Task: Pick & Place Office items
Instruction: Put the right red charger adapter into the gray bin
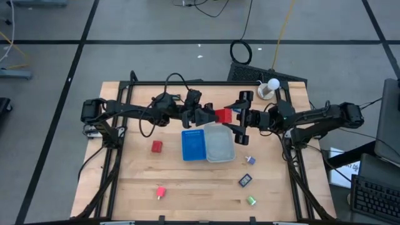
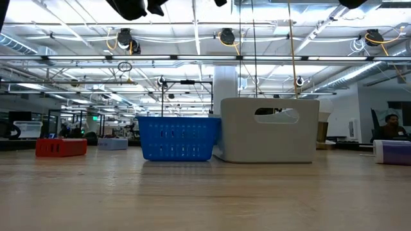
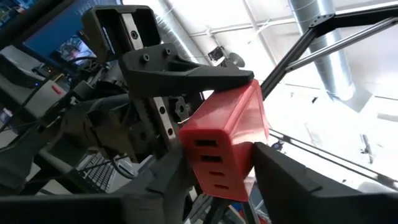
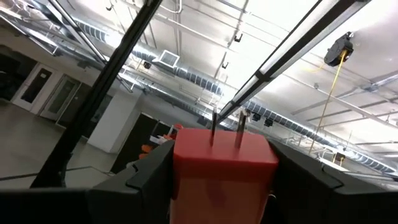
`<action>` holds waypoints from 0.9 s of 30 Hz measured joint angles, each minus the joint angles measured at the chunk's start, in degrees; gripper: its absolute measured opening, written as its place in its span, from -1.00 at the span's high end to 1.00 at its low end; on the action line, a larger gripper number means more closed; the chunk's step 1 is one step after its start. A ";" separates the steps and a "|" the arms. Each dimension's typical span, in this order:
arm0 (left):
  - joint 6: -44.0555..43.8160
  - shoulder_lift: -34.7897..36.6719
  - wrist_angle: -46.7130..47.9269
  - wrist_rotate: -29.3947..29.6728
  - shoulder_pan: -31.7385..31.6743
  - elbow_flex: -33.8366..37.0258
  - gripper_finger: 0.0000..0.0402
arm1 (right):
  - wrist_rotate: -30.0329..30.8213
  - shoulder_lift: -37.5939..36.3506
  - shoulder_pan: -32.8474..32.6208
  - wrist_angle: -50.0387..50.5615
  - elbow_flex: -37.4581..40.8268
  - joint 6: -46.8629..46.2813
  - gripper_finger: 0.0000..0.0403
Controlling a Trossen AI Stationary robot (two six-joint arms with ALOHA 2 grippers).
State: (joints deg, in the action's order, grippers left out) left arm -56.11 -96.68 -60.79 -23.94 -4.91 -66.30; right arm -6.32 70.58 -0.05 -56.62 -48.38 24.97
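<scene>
I've got both arms up over the middle of the table, meeting just behind the two trays; looks like a mid-air handover of a red charger block [image 1: 223, 115], prongs visible in the right wrist view. The right gripper [image 1: 238, 117] has its fingers closed on either side of the block, block sitting snug between them w/ no gap I can see. The left gripper [image 1: 204, 115] is right up against the same block from the other side; in the left wrist view one of my own fingers touches the block's lower corner, but I can't tell if the left is clamped on it or just opening off it.

Progress, as far as I can judge: early. The blue tray [image 1: 194, 144] and the clear tray [image 1: 220, 143] sit side by side at table centre; from above I see nothing obvious inside either, though small bits could be hidden by the walls.

Still loose on the table: a red block [image 1: 156, 146] left of the blue tray; a smaller red piece [image 1: 160, 192] nearer the front edge; a pale blue piece [image 1: 250, 160] just right of the clear tray; a dark flat piece [image 1: 245, 180] below that; a green piece [image 1: 251, 200] near the front. So approx five items left to pick plus the one in hand; the drop into a tray isn't done yet.
</scene>
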 joint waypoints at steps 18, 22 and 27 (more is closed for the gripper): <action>1.44 0.17 -1.73 -1.95 -0.79 -0.02 0.41 | 1.42 0.04 -0.05 4.56 0.06 -0.66 -0.22; 1.31 0.40 -3.88 -3.68 -0.81 -0.36 0.41 | 4.29 0.78 0.15 10.43 0.54 -3.07 -0.34; 1.35 0.20 -3.33 -4.02 -1.03 -0.31 0.41 | 12.19 -0.03 -0.15 11.86 0.11 -2.16 -0.52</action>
State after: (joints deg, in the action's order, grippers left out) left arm -54.76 -96.49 -64.12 -27.96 -5.93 -66.61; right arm 5.86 70.55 -0.20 -44.76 -48.27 22.81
